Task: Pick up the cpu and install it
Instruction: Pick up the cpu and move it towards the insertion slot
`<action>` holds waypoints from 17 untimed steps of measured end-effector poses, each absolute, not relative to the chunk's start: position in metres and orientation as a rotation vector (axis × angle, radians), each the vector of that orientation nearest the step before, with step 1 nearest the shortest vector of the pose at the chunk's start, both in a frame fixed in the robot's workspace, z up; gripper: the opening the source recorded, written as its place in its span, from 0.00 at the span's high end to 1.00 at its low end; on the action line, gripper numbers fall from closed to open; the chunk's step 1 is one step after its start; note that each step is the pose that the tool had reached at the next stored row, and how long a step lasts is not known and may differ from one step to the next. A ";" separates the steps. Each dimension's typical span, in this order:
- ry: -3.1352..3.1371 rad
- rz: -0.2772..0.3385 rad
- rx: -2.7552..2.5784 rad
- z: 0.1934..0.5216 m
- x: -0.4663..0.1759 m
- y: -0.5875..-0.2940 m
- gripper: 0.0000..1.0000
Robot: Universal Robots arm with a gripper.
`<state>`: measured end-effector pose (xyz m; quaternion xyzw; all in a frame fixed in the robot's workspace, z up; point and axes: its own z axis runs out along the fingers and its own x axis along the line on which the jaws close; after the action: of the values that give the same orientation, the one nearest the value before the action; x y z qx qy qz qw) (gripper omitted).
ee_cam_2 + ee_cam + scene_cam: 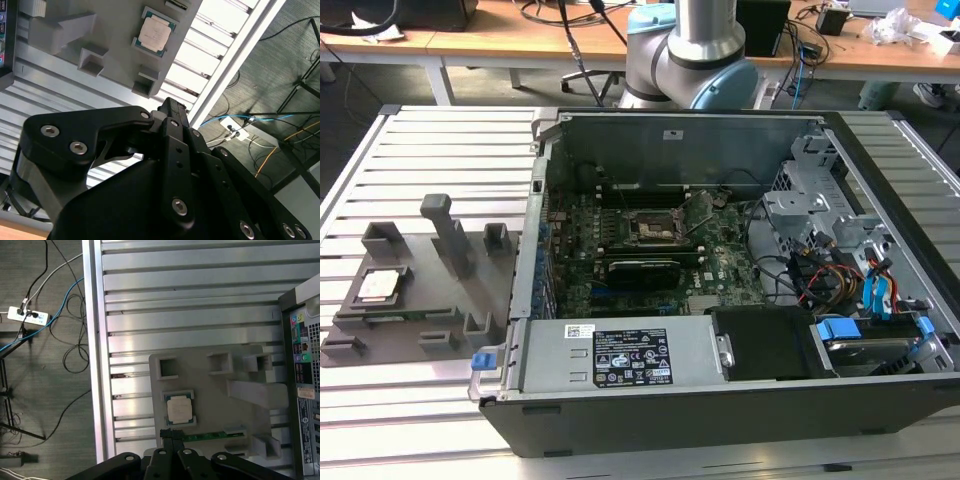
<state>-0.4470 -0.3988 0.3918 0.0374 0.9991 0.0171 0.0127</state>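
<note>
The cpu (380,285) is a small square chip with a silver top. It lies flat in a recess of the grey tray (432,292) at the exterior view's left. Both wrist views look down on the cpu (156,34) (179,409) from well above. My gripper (172,434) hangs high over the tray (212,396), close to the cpu's side, with its black fingers (172,112) pressed together and nothing between them. The black socket frame (650,228) on the green motherboard inside the open computer case (620,120) holds no chip.
A green memory stick (210,436) lies in the tray next to the cpu. Upright grey blocks (445,230) stand on the tray. The slatted metal table (190,300) ends at an edge, with cables and a power strip (27,315) on the floor beyond.
</note>
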 end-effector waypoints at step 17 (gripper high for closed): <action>3.116 0.005 0.022 0.392 -0.448 -0.399 0.34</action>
<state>-0.4477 -0.3988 0.3917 0.0070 0.9999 0.0017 0.0129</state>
